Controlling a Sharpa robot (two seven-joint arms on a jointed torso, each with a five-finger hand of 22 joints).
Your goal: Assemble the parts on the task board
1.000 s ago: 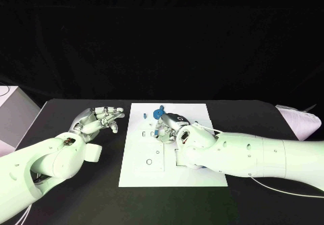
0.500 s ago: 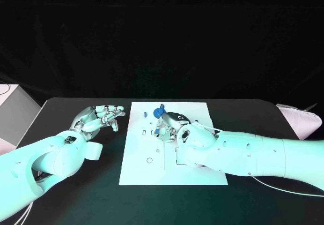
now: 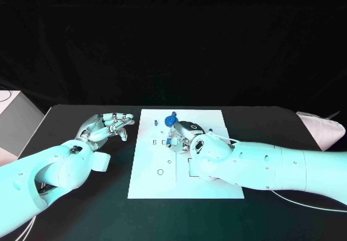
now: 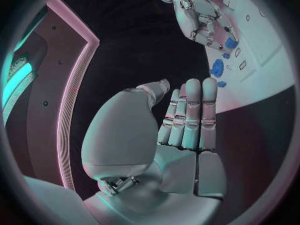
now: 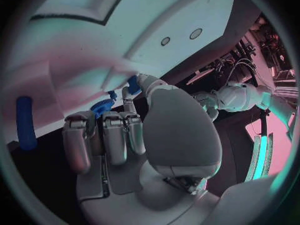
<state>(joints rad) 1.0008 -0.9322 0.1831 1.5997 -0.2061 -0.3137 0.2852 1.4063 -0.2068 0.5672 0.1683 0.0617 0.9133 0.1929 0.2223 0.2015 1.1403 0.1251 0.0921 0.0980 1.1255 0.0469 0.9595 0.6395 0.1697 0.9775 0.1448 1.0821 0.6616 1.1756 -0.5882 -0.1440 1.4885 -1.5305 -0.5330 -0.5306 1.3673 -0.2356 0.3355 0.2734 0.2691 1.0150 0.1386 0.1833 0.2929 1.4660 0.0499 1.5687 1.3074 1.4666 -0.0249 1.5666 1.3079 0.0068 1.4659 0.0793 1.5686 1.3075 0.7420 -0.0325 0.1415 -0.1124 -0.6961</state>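
The white task board (image 3: pixel 209 188) lies in the middle of the black table. My right hand (image 3: pixel 185 134) is over its far half and pinches a small blue part (image 3: pixel 168 142) above the board; that blue part (image 5: pixel 133 84) sits at the fingertips. Just beyond the hand a blue gear (image 3: pixel 170 120) stands on the board, with a small blue peg (image 3: pixel 155 123) to its left. The gear (image 5: pixel 103 106) and a blue cylinder (image 5: pixel 25 122) lie near the board's edge. My left hand (image 3: pixel 108 126) hovers off the board's left side, fingers (image 4: pixel 190 110) extended, holding nothing.
The board has a rectangular recess (image 3: pixel 195 168) and an oval hole (image 3: pixel 160 172) in its near half. A pale box (image 3: pixel 11 118) stands at the table's left edge and a pale object (image 3: pixel 318 128) at its right edge.
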